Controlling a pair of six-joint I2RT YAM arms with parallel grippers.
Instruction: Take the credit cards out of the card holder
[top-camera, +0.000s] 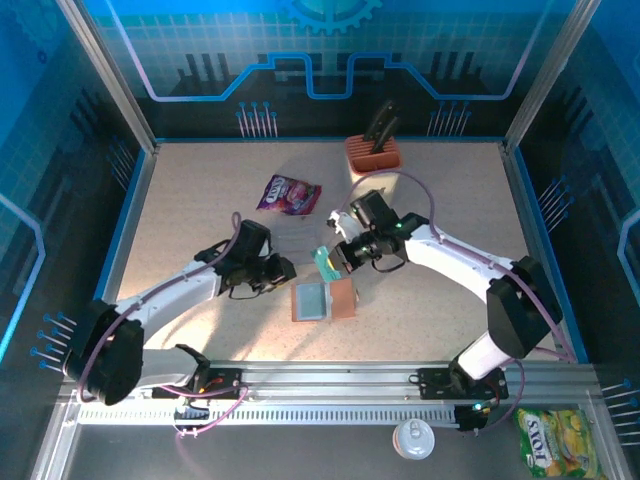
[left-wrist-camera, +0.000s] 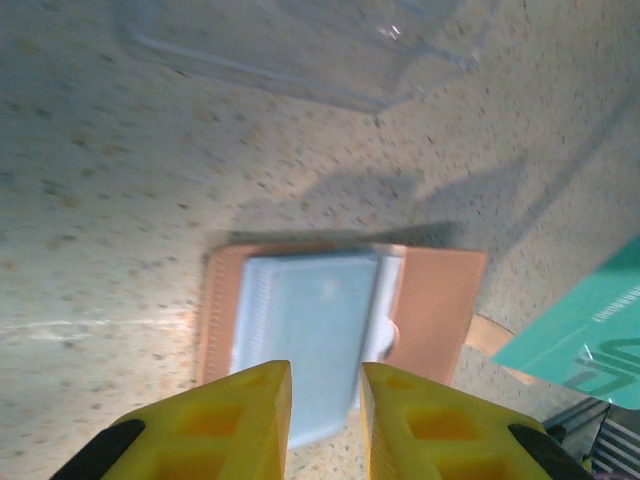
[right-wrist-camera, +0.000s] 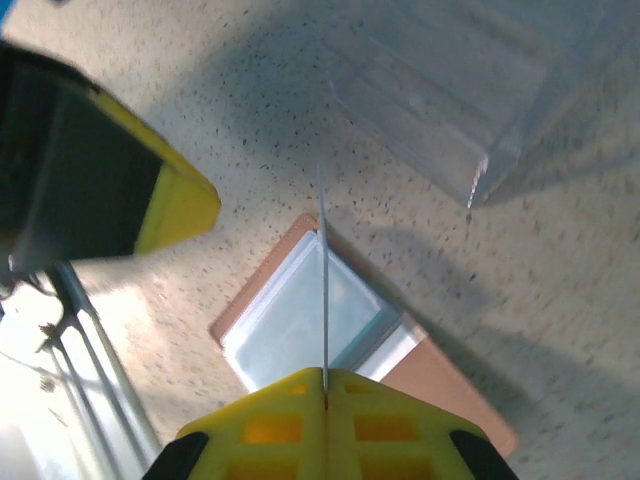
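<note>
The wallet (top-camera: 343, 298) lies open and flat on the table (top-camera: 190, 210), near the front middle and between the two arms. Its brown flap is to the right and a pale blue-grey panel covers the left half; whether that panel is a card or lining cannot be told. The right gripper (right-wrist-camera: 325, 385) is clamped on a teal card (top-camera: 325, 262), held on edge just past the wallet's far side. From the right wrist the card shows as a thin line running up from the closed yellow fingers. The left gripper (left-wrist-camera: 325, 378) hovers just beside the wallet's left edge, its jaws a little apart and gripping nothing. A clear tray (left-wrist-camera: 300, 60) sits beyond the wallet. Farther back are a purple packet (top-camera: 288, 193) and a knife block (top-camera: 373, 150).
</note>
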